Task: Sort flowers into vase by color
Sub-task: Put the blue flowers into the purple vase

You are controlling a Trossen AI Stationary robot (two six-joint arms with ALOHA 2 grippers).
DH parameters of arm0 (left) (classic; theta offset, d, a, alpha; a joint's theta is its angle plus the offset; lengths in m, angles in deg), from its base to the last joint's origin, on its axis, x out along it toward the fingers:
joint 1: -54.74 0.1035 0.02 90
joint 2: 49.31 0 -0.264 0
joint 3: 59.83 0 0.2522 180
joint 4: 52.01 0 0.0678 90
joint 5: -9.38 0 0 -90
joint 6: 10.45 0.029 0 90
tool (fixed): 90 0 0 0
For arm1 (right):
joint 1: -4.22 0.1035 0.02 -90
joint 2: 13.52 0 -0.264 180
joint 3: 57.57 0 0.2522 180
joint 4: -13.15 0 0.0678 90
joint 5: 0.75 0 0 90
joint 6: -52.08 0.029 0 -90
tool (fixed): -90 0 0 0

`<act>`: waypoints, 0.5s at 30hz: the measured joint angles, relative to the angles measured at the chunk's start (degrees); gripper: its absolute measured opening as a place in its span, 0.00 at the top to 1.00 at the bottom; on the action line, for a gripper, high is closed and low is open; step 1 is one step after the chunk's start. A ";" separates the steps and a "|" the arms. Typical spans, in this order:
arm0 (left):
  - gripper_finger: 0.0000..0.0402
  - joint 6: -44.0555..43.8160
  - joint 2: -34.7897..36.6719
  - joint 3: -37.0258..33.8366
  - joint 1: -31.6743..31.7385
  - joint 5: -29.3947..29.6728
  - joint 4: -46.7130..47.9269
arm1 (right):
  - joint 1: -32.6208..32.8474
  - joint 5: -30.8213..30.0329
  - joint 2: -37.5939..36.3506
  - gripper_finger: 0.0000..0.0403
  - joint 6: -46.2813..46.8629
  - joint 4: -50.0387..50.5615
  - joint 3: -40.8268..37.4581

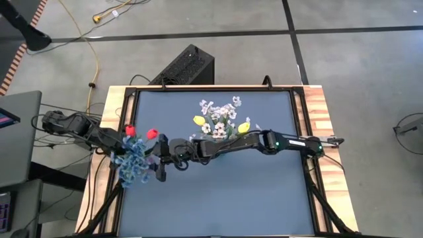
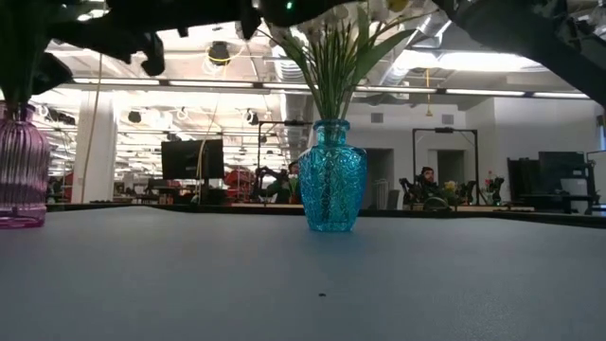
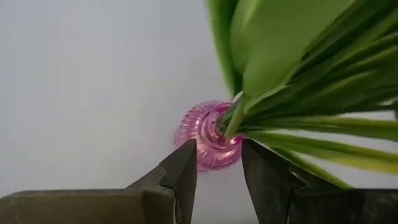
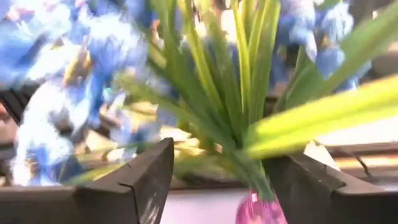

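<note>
A pink ribbed vase stands near the table's left edge and holds blue blossom sprays and two red tulips. A teal vase at mid-table holds white sprays and yellow tulips. My left gripper is open above the pink vase, beside the green stems. My right gripper reaches across the table to the same bouquet and is open, with the stems standing between its fingers above the pink vase. I see no touch.
The right arm stretches just near of the teal vase's flowers. The near half of the dark table mat is bare. Wooden rails run along the table's left and right sides. An office with desks and people shows beyond the table.
</note>
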State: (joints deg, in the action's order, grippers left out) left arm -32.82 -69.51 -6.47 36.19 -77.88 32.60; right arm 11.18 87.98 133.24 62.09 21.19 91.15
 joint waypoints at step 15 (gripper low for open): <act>0.72 1.75 0.02 5.84 0.00 2.66 7.05 | -0.48 -0.02 -7.07 0.30 -1.41 18.90 -0.07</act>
State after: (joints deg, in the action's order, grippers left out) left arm -31.08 -69.50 -0.63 36.19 -75.21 39.65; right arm 10.70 87.95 126.17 60.68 40.10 91.08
